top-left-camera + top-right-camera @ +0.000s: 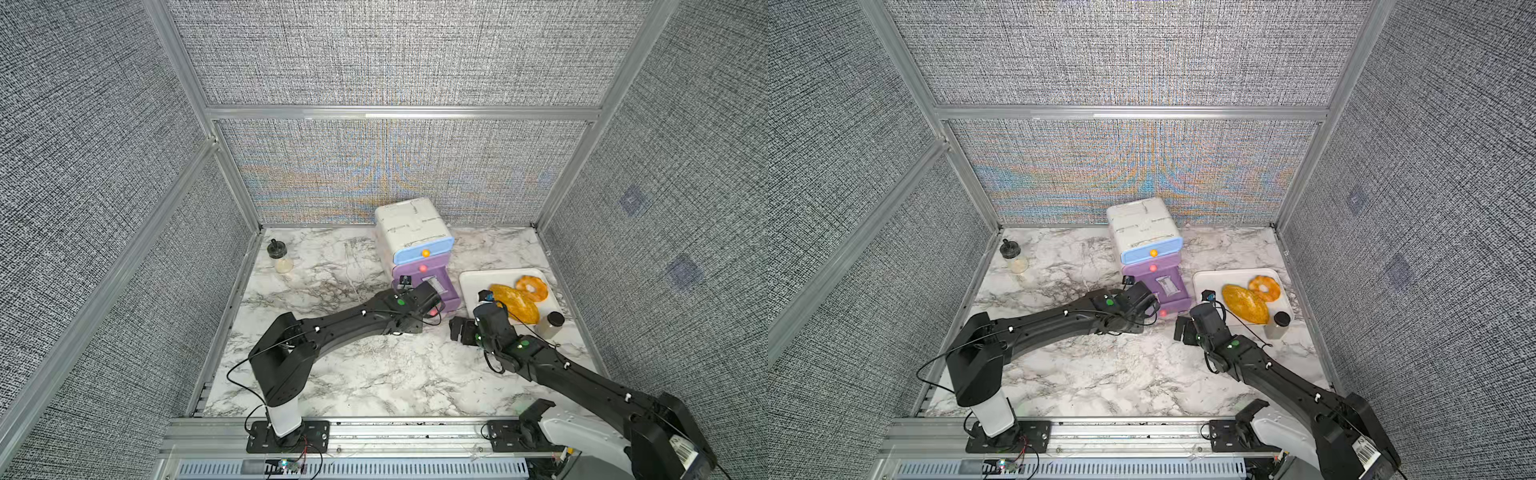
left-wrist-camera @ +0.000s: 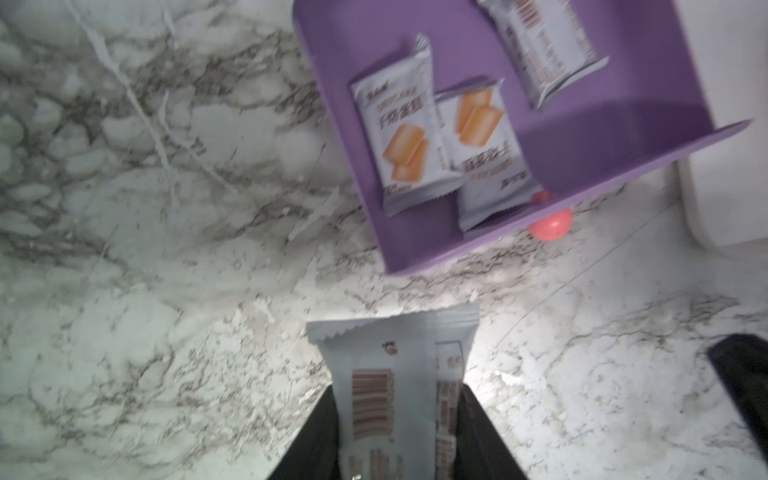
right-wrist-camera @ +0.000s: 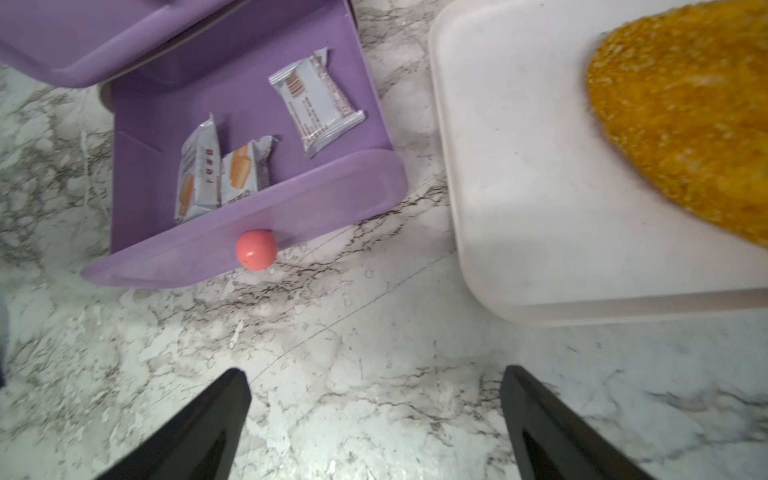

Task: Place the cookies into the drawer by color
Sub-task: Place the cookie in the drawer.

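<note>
Packet (image 2: 395,365) in left fingers (image 2: 316,436), seemingly bread (image 3: 685,124) on tray (image 3: 519,187)

It was a robot test lab, with grey cloth walls (image 1: 395,54) in metal frames (image 1: 399,113) around a marble counter (image 1: 374,374), and black robot arms (image 1: 340,322) bolted to a metal rail (image 1: 415,430).

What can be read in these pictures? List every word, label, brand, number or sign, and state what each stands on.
Nothing is legible enough to quote.
On the white packets in the open purple drawer: brown Chinese characters, small brand script, blurred.
On the face-down packet there: fine print, too small.
On the held packet in the left gripper: brown print blocks, blurred.
On the barcode sticker on the right arm: too small.
</note>
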### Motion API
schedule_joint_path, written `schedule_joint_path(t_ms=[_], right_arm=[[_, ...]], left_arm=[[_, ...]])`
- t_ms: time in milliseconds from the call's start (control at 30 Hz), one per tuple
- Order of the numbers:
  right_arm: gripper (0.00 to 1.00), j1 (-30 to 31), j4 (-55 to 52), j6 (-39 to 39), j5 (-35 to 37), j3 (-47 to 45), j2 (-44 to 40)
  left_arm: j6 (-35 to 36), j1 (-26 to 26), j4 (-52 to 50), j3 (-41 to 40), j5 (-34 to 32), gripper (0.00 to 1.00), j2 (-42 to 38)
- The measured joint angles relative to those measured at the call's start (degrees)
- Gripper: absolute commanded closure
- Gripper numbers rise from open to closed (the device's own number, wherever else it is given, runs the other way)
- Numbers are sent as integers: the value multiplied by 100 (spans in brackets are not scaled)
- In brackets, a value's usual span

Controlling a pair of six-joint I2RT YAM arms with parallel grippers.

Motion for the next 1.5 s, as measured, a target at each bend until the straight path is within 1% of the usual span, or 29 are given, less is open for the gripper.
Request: schedule_joint_path(t_ms=[167, 300, 400, 567, 667, 767, 800, 833, 933, 967, 1033, 1133, 1267, 1467, 1500], right_arm=[[1, -17, -256, 299, 431, -107, -326], [1, -59, -352, 494, 566, -249, -686], [1, -96, -470, 634, 671, -330, -1016], [1, -197, -560, 815, 929, -595, -1810], [1, -269, -599, 835, 957, -699, -2223], [1, -286, -597, 826, 957, -713, -2400], [1, -289, -599, 817, 957, -713, -2400], [1, -299, -614, 789, 955, -713, -2409], [1, -306, -697, 721, 896, -710, -2402], [1, -308, -699, 675, 850, -702, -2382], [1, -308, -680, 568, 699, -693, -2326], [1, -308, -658, 367, 367, -695, -2273], [1, -308, -428, 151, -98, -761, -2273], [1, -308, -144, -63, -610, -846, -2291], [1, -308, -111, -103, -675, -868, -2291]], left_arm=[[533, -2, -282, 1270, -293, 66, 745], [944, 0, -466, 2267, -581, 66, 1364], [1222, 2, -551, 2949, -815, 66, 1843], [1602, 7, -654, 4151, -1198, 66, 2673], [1770, 13, -658, 4701, -1338, 66, 3095], [1880, 48, -660, 5049, -1451, 65, 3373], [1888, 68, -660, 5088, -1467, 64, 3412], [1875, 96, -662, 5106, -1478, 60, 3432], [1779, 181, -702, 5086, -1484, 40, 3432], [1725, 205, -715, 5075, -1482, 32, 3429], [1613, 219, -804, 5021, -1458, 23, 3375], [1475, 201, -946, 4806, -1386, 17, 3080], [1342, 203, -951, 4411, -1279, 13, 2406], [1338, 243, -953, 4017, -1215, 1, 1652], [1338, 262, -953, 3971, -1180, 1, 1558]])
